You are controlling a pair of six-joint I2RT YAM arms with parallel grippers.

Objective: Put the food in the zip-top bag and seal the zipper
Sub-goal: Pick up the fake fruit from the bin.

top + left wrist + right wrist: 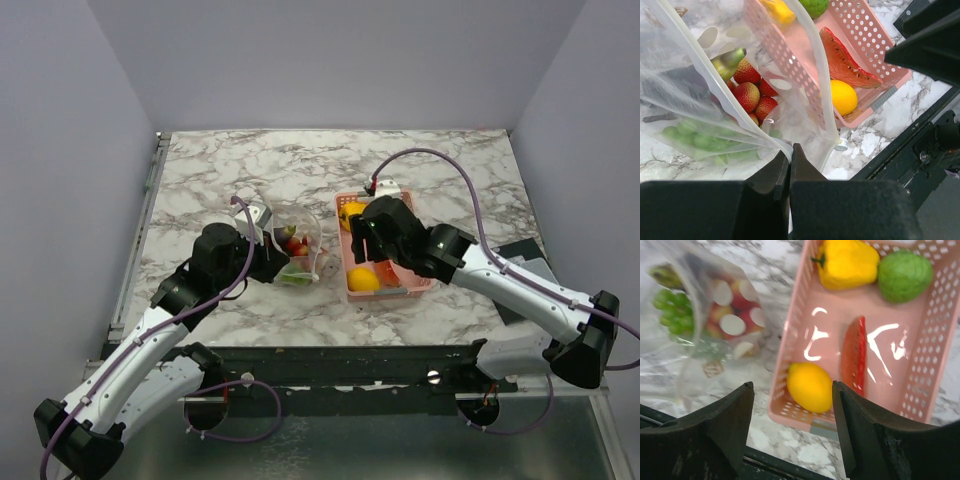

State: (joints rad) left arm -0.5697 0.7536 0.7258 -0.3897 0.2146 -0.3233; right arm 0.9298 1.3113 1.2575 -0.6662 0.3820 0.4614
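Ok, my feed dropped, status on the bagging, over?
Left hand shut on zip-top bag rim, mouth open. Right hand open over pink basket. Lemon, watermelon slice, pepper, green fruit not yet bagged.

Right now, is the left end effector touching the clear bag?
Touching. The left wrist view shows the left end effector pinching the zip-top bag at its edge.

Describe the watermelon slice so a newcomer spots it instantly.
On the marble table, find the pink slotted basket. The watermelon slice lies mid-basket, beside the round yellow fruit. It's the only red, flat wedge there; its neighbours are yellow or green and rounded.
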